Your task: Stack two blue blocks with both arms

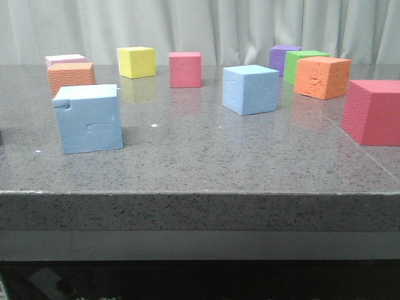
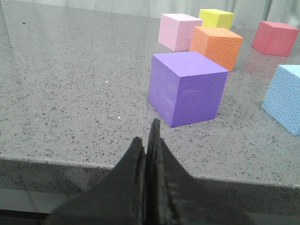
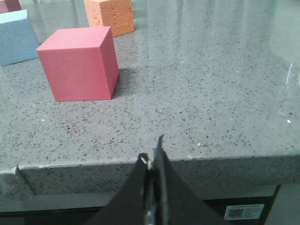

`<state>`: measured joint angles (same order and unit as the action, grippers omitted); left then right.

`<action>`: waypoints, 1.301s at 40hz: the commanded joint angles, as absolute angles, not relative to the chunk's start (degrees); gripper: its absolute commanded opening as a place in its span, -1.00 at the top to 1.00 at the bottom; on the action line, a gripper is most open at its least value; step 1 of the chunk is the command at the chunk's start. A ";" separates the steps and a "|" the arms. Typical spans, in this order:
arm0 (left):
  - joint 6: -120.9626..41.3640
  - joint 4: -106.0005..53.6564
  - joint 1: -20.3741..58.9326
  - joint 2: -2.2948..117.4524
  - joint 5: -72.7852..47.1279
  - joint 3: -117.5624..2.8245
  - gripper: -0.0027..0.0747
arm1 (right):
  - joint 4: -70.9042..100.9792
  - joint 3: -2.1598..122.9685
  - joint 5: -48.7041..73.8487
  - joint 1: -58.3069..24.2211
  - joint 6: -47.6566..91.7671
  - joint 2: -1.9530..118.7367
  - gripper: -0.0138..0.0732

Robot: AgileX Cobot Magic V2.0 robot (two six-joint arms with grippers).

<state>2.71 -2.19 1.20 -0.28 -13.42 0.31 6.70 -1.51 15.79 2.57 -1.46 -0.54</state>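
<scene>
In the front view, the chipped and dented light-blue block point(image 1: 87, 119) stands at the front left of the table. The plainer light-blue block point(image 1: 250, 89) stands near the middle. They stand well apart. Neither gripper shows in the front view. My left gripper point(image 2: 149, 136) is shut and empty at the table's front edge, just short of a purple cube point(image 2: 187, 89). One blue block point(image 2: 287, 96) shows at the edge of the left wrist view. My right gripper point(image 3: 154, 152) is shut and empty over the front edge. The other blue block point(image 3: 16, 37) lies far off beyond a red cube point(image 3: 79, 63).
Other cubes stand around: orange point(image 1: 70, 76), pale pink point(image 1: 64, 59), yellow point(image 1: 136, 62) and red point(image 1: 185, 69) at the back left; purple point(image 1: 282, 57), green point(image 1: 303, 62) and orange point(image 1: 322, 77) at the back right; a big red one point(image 1: 375, 111) at the right.
</scene>
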 commanded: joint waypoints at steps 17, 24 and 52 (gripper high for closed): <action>3.25 -2.56 1.15 -1.62 -8.77 2.41 0.98 | 6.88 -1.54 11.32 2.81 -1.05 -1.67 0.85; 3.25 -2.56 1.15 -1.62 -8.77 2.41 0.98 | 6.88 -1.54 10.88 2.81 -1.05 -1.67 0.85; 3.25 -2.18 1.15 -1.62 -5.39 2.41 0.98 | 6.88 -1.54 8.70 2.81 -1.05 -1.67 0.85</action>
